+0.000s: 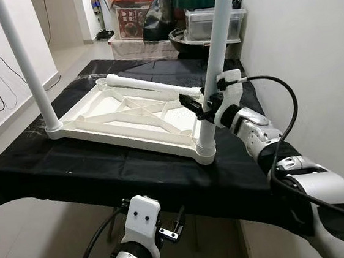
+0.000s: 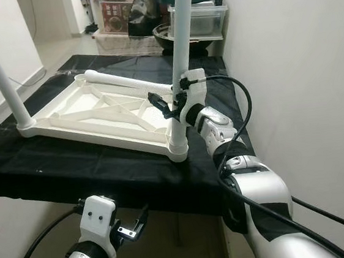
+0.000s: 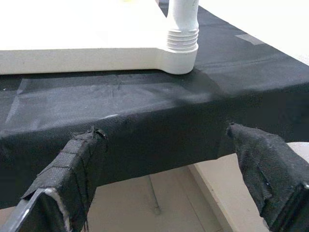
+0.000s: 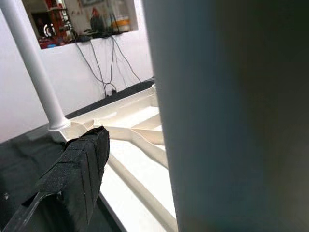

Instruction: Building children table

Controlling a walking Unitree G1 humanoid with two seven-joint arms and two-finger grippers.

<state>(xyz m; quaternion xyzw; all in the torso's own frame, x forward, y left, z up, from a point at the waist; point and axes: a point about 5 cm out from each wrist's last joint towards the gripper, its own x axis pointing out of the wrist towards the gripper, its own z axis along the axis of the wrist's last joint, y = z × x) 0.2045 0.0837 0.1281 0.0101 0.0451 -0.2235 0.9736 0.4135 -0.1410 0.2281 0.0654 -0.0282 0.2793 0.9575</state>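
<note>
Inverted white tabletop (image 1: 128, 118) on black cloth (image 1: 72, 170): two legs upright, one loose leg (image 1: 146, 85) lying. Right gripper (image 1: 205, 104) open at near leg (image 1: 216, 50); left gripper (image 1: 170, 228) spread.

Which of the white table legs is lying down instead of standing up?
The loose leg lying across the upturned tabletop's far edge; two others stand upright.

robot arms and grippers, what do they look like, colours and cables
Both arms are silver metal with black joint sections. The right gripper and left gripper each sit on a white wrist housing and have two black fingers wrapped in woven fabric. Black cables loop along each arm.
</note>
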